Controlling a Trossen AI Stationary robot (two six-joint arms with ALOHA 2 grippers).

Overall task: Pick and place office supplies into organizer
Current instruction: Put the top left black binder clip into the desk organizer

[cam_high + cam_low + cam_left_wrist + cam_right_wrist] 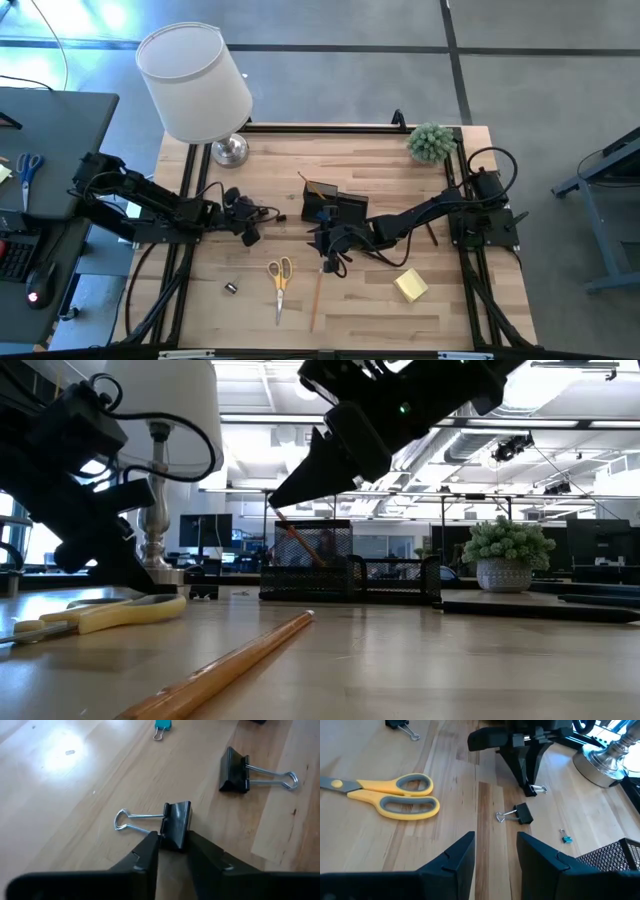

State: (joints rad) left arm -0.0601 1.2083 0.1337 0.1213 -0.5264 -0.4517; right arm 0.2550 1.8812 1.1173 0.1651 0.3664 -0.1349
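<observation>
My left gripper is down at the table left of centre, shut on a black binder clip. A second binder clip and a tiny blue clip lie beyond it. My right gripper hangs open above the table, in front of the black mesh organizer, touching nothing. The yellow-handled scissors, a pencil, the yellow sticky-note pad and a small dark clip lie flat nearer the front edge. My left gripper pinches the clip's black body at its near end between its two fingertips, one finger on each side. The fingers slant down from the table's left. The clip lies on the table, its wire handle sticking out sideways.
A white-shaded lamp stands at the far left, its metal base close behind my left gripper. A small potted plant sits at the far right corner. The pencil lies between the scissors and the sticky-note pad.
</observation>
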